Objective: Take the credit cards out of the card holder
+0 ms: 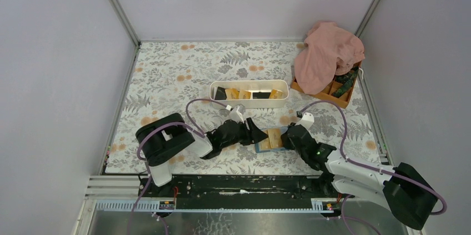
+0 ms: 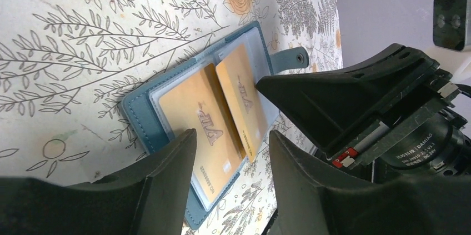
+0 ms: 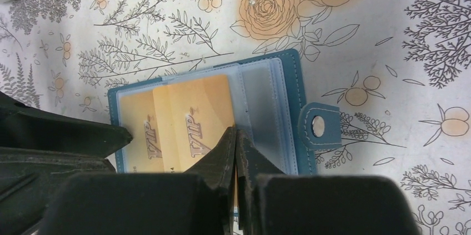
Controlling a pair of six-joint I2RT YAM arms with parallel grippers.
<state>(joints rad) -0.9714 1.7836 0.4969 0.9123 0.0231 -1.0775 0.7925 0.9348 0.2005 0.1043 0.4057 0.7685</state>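
The blue card holder (image 1: 270, 139) lies open on the flowered cloth between my two grippers. Two orange-yellow credit cards marked VIP show in it: one (image 2: 194, 118) in the left pocket, one (image 2: 241, 96) beside it, partly slid out and tilted. My right gripper (image 3: 236, 132) is shut on the edge of that second card (image 3: 194, 107); a thin orange strip shows between its jaws. My left gripper (image 2: 233, 135) is open just above the near end of the holder (image 2: 139, 107), holding nothing. The holder's clear right pockets (image 3: 266, 107) look empty; its snap tab (image 3: 317, 126) sticks out to the right.
A long white tray (image 1: 249, 94) with several orange and black cards stands behind the holder. An orange compartment box (image 1: 333, 91), partly under a pink cloth (image 1: 327, 54), sits at the back right. Grey walls enclose the table.
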